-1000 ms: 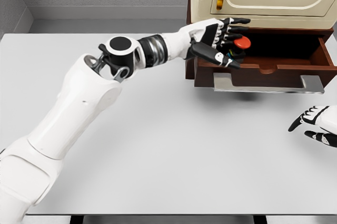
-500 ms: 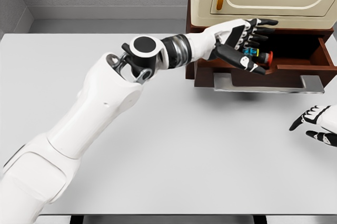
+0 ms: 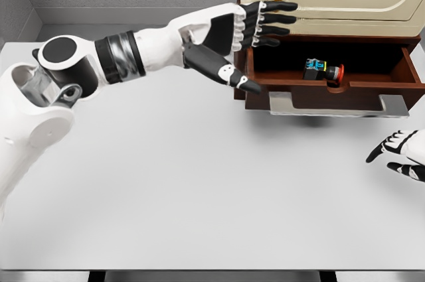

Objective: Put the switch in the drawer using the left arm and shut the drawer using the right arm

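Head view: the switch [image 3: 322,70] is now seen lying loose on the floor of the open drawer [image 3: 332,86], slightly left of its middle and near the front wall. Half a second ago it was held in the left hand [image 3: 242,33]; that hand is since withdrawn to the drawer's left end, fingers spread and straight, nothing held. Placement is judged complete; only the closing is left. The switch lies on its side, long axis running left to right, red button toward the right, dark body with blue and yellow marks toward the left. The right hand [image 3: 402,156] is found at the right edge on the table [image 3: 199,182], fingers loosely open, empty, apart from the handle [image 3: 335,105]
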Controlling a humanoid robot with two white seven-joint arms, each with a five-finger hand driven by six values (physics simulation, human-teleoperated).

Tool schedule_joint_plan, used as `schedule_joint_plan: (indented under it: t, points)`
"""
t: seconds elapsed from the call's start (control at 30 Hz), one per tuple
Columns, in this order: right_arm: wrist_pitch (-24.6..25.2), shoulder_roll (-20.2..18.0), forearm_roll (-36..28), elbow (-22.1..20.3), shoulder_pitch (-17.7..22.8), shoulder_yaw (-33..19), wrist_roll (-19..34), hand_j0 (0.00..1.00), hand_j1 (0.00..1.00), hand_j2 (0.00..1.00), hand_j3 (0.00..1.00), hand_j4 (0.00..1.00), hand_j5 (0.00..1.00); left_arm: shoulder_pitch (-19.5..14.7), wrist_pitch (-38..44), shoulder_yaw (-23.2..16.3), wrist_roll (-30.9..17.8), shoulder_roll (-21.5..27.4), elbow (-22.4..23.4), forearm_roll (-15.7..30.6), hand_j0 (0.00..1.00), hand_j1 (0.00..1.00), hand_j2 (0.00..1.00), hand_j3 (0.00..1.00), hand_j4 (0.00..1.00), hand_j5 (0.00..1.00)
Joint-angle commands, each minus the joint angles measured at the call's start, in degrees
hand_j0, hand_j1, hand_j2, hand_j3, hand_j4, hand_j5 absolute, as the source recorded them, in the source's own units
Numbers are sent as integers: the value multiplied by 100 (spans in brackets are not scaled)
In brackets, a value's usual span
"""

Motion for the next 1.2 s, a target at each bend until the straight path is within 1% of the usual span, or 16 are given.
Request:
schedule_joint_plan:
  t: [0.0,0.1,0.13,0.27,0.33,0.37,0.4,0.47,0.5,0.6,0.7,0.73,0.77,0.8,0.83,1.17]
  points:
    - [3,-18,-145,-8,9,6,-8,57,57,57,57,57,57,18,-92,420,-680,577,-56,360,100,100,100,100,100,100]
    - [3,-18,-312,-139,9,-3,-8,57,57,57,57,57,57,263,-136,868,-937,955,-56,501,100,100,100,100,100,100]
    - [3,-18,-330,-219,9,-3,-8,57,57,57,57,57,57,483,-162,1114,-937,1078,-56,510,100,100,100,100,100,100]
    - [3,-1,-400,-245,-158,6,-35,57,57,57,57,57,57,1836,-971,2406,-937,1386,-56,484,100,100,100,100,100,100]
    - [3,-10,-479,-245,-220,6,-26,57,57,57,57,57,57,2320,-1340,2898,-937,1544,-56,466,100,100,100,100,100,100]
    - [3,-10,-506,-245,-237,6,-26,56,56,56,56,56,56,2654,-1823,3092,-937,1562,-56,440,100,100,100,100,100,100]
    - [3,-1,-523,-236,-281,14,-26,56,56,56,56,56,56,2900,-2209,3127,-937,1571,-56,238,100,100,100,100,100,100]
    - [3,-1,-515,-227,-299,23,-26,56,56,56,56,56,56,3488,-3167,3180,-937,1492,-56,-1280,100,100,100,100,100,100]
    - [3,8,-488,-227,-299,32,-17,56,56,56,56,56,56,3805,-3414,3206,-937,1395,-47,-1687,100,100,100,100,100,100]
    - [3,8,-488,-219,-308,32,-8,57,57,57,57,57,57,4210,-3757,3206,-937,1334,-38,-1758,100,100,100,100,100,100]
    - [3,17,-479,-166,-308,32,-17,57,57,57,57,57,57,4438,-3854,3400,-937,1281,23,-2012,100,100,100,100,100,100]
    - [3,8,-479,-104,-308,32,-17,57,57,57,57,57,57,4447,-3854,3593,-937,992,111,-2047,100,100,100,100,100,100]
    - [3,17,-479,-87,-316,32,-17,57,57,57,57,57,57,4465,-3801,3874,-937,613,102,-2363,100,100,100,100,100,100]
    - [3,17,-479,-60,-378,41,-17,57,57,57,57,57,57,4465,-3775,4032,-937,455,111,-2698,100,100,100,100,100,100]
    - [3,34,-479,-16,-466,67,-17,57,57,57,57,57,57,4474,-3766,4182,-937,323,111,-2751,100,100,100,100,100,100]
    - [3,8,-348,-16,-466,85,0,58,58,58,58,58,58,4526,-3784,4226,-937,296,243,-2962,100,100,100,100,100,100]
